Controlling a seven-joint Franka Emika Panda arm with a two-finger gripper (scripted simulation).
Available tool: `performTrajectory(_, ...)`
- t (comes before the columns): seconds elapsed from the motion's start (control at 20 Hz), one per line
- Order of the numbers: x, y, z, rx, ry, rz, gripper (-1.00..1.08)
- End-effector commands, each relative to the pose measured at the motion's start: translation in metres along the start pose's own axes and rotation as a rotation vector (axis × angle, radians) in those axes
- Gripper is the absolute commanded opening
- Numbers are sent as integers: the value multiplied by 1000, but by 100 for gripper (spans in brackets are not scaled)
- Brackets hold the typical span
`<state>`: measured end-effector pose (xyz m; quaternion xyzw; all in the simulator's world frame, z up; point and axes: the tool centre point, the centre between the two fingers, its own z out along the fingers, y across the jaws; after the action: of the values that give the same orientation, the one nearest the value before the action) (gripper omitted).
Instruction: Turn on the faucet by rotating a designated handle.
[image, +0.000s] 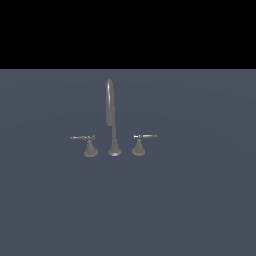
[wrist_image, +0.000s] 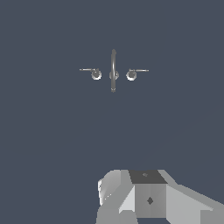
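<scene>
The faucet (image: 114, 145) is a small grey metal set on a dark blue-grey floor. Its tall thin gooseneck spout (image: 109, 102) rises from a flared base. The handle (image: 139, 145) stands on a cone base at the exterior view's right of the spout, with its short lever (image: 148, 136) pointing right. The twin handle (image: 90, 148) points left. The wrist view shows the set from above and far off: the spout (wrist_image: 113, 70) between two handles (wrist_image: 131, 75) (wrist_image: 96, 75). Only the gripper's grey body (wrist_image: 148, 197) shows there. Its fingers are out of view.
The flat dark floor (image: 200, 200) surrounds the faucet on all sides. A black band fills the top of the exterior view. The arm does not show in the exterior view.
</scene>
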<state>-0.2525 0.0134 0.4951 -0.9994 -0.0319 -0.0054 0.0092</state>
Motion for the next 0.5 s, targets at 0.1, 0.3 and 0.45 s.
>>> performTrajectory(0.1, 1, 1, 0, -2, 0, 0, -100)
performTrajectory(0.3, 4, 11, 2, -12, 0, 0, -100)
performTrajectory(0.45, 5, 16, 3, -15, 0, -5, -100)
